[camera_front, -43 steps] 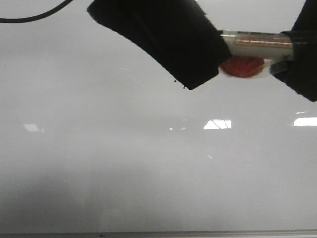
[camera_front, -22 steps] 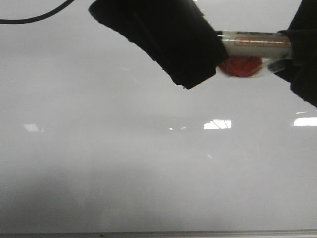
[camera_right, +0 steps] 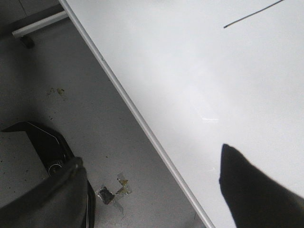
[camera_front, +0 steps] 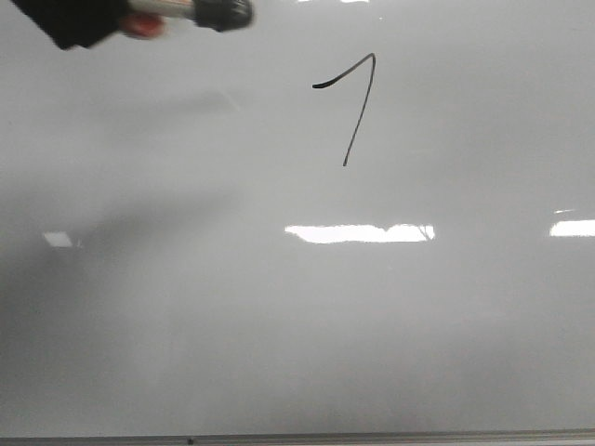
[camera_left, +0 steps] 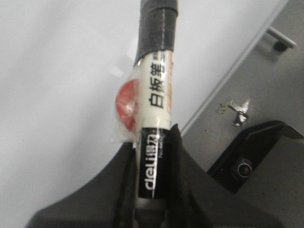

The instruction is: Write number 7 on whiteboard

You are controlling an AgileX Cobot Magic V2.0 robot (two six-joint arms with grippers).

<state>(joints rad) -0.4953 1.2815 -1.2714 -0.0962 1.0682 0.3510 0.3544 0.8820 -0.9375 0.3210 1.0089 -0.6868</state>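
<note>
Left tool withdrawn upper-left, clamping marker; 7 uncovered

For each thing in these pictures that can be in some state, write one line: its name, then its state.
number 7: drawn in black, short top stroke meeting a long slanted downstroke.
whiteboard: marked only by that figure, otherwise bare and glossy.
marker: gripped, capped, tip off the board.
left end effector: shut on the marker.
right end effector: open, holding nothing, fingers apart over the board's edge.
</note>
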